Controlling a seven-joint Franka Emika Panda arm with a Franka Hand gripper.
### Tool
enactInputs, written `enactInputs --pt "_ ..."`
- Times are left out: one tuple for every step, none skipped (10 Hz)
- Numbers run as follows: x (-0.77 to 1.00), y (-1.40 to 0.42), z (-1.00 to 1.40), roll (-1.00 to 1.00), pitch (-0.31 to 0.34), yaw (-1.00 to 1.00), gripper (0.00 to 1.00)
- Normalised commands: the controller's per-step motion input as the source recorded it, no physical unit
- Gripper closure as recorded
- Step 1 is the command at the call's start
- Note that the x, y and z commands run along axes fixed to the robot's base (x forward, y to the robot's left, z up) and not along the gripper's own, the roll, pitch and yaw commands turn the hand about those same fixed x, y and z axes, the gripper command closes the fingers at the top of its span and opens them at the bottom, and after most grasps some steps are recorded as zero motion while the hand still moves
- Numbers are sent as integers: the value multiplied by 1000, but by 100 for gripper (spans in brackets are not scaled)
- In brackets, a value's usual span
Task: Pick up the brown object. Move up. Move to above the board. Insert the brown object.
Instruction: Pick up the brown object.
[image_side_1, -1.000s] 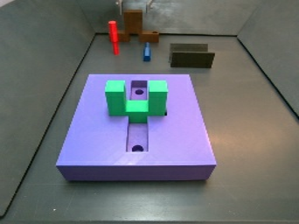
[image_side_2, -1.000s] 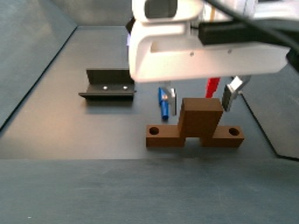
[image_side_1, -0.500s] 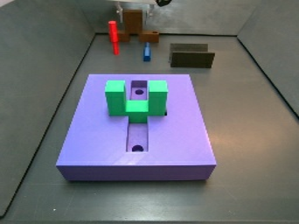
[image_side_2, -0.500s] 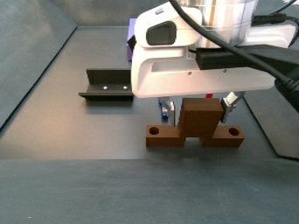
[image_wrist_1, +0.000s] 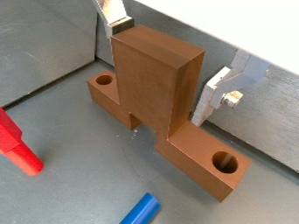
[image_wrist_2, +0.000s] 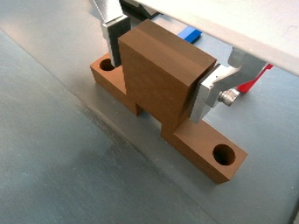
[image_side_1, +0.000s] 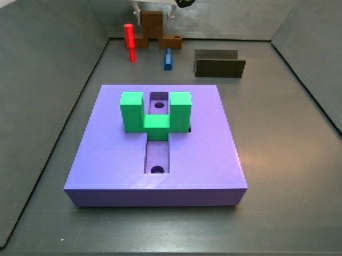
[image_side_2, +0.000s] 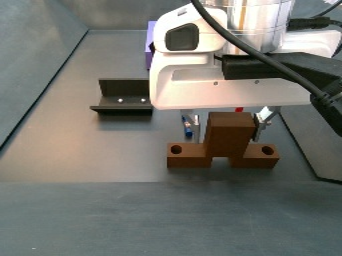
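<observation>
The brown object (image_side_2: 222, 148) stands on the floor: a long base bar with a round hole near each end and a tall upright block in the middle. It also shows in both wrist views (image_wrist_1: 158, 83) (image_wrist_2: 163, 79) and far back in a side view (image_side_1: 160, 30). My gripper (image_side_2: 230, 120) is low over it, its fingers (image_wrist_1: 219, 86) (image_wrist_2: 114, 39) close on either side of the upright block, jaws open. The purple board (image_side_1: 107, 150) lies apart in front, with a lengthwise slot and a green U-shaped block (image_side_1: 154, 112) on top.
A red peg (image_side_1: 130, 42) (image_wrist_1: 14, 149) stands upright and a blue peg (image_side_1: 168, 59) (image_wrist_1: 138, 213) lies beside the brown object. The dark fixture (image_side_1: 219, 65) (image_side_2: 123, 98) stands on the floor nearby. Grey walls close in the back.
The gripper has come down, so its fingers now straddle the upright block. The brown object has not moved.
</observation>
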Motion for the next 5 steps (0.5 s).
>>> enactInputs --pt "0 0 0 0 0 0 100" --pt "0 0 0 0 0 0 100" --pt "0 0 0 0 0 0 100" --pt "0 0 0 0 0 0 100" --pt "0 0 0 0 0 0 100"
